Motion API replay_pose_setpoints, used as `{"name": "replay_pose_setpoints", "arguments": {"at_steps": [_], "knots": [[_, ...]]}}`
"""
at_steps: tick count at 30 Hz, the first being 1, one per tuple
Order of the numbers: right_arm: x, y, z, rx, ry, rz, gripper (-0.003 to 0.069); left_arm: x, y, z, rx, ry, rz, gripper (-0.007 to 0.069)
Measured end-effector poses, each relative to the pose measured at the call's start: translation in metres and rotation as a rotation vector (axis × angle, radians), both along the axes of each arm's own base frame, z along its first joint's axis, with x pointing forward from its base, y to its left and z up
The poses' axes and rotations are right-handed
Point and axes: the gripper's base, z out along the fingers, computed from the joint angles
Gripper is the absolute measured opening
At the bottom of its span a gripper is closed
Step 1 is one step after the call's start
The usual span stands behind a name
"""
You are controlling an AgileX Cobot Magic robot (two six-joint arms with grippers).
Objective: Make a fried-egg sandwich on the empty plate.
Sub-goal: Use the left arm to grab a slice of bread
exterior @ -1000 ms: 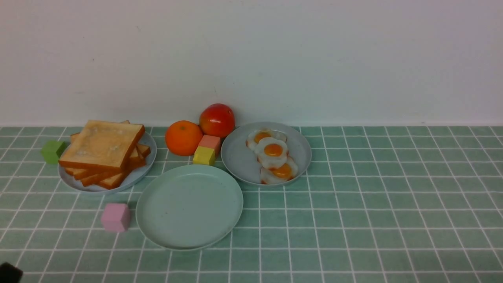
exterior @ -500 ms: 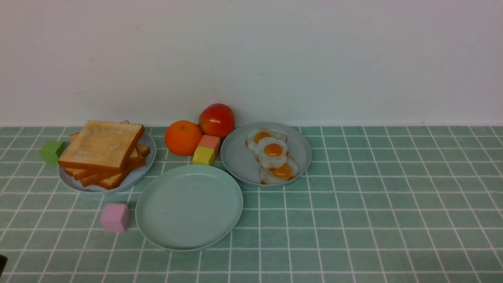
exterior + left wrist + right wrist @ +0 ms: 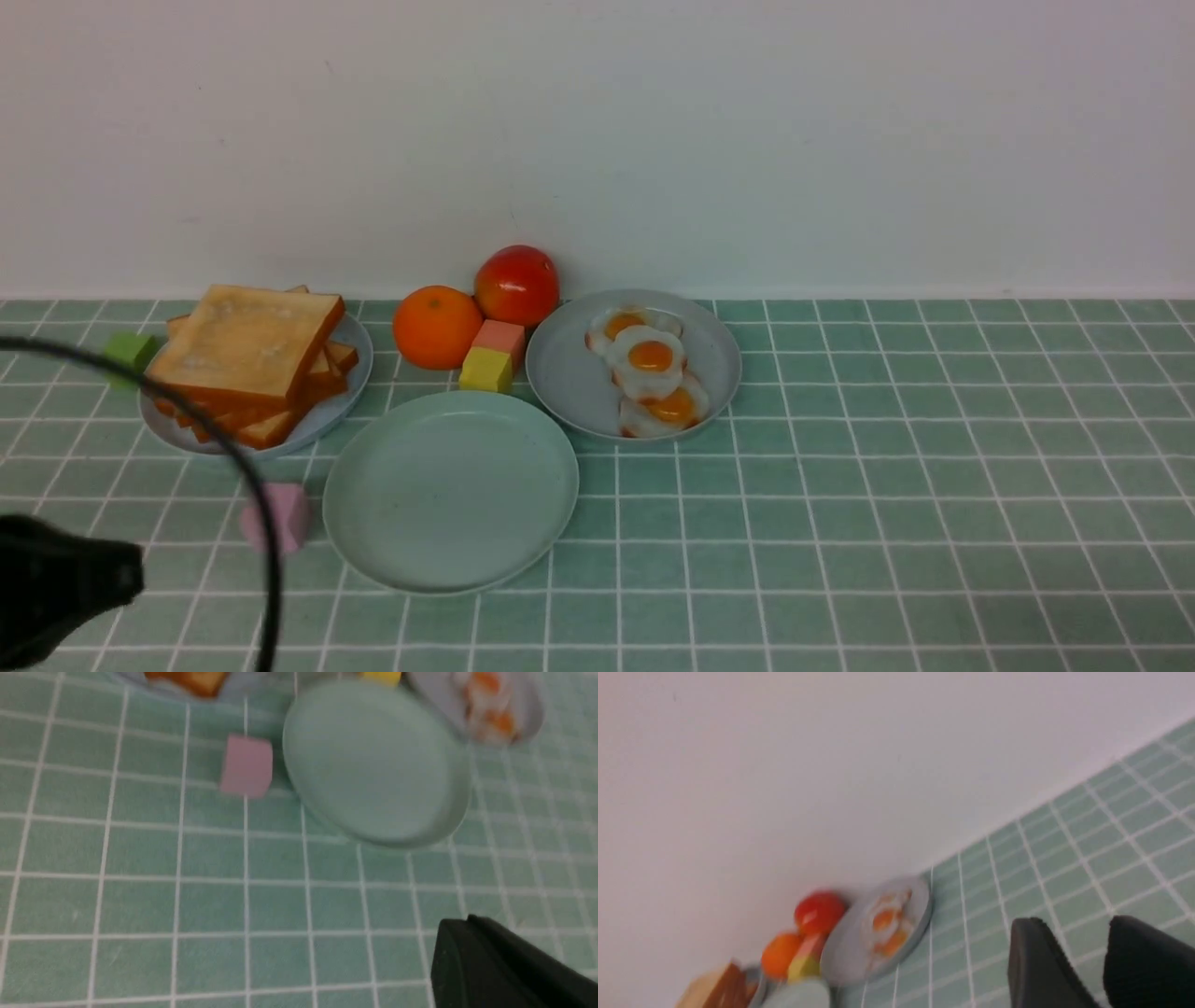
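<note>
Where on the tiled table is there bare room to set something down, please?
Right of the mint-green plate and the fried-egg plate, out to the view's edge. It is crowded around the orange, tomato and toy blocks.

No readable text, label, brand, number or sign showed anywhere — not on the mint-green plate (image 3: 451, 495) left of centre in the front view, not on the pink block (image 3: 285, 516) at its lower left, nor on the yellow block (image 3: 485, 371) near the middle. The dark arm part (image 3: 65, 583) at lower left (blurred, that one) bore no legible marking either.
</note>
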Motion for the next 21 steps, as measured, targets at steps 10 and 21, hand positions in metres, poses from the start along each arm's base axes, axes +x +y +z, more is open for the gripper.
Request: {"name": "replay_pose_setpoints", "arguments": {"at_steps": [10,21], "knots": [[0.007,0.017,0.137,-0.541,0.33,0.341,0.0077,0.097,0.003,0.021,0.117,0.013,-0.007,-0.0013],[0.067,0.05,0.192,-0.683,0.369,0.611,0.0006,0.2,-0.027,0.007,0.331,-0.02,-0.126,-0.0013]]}}
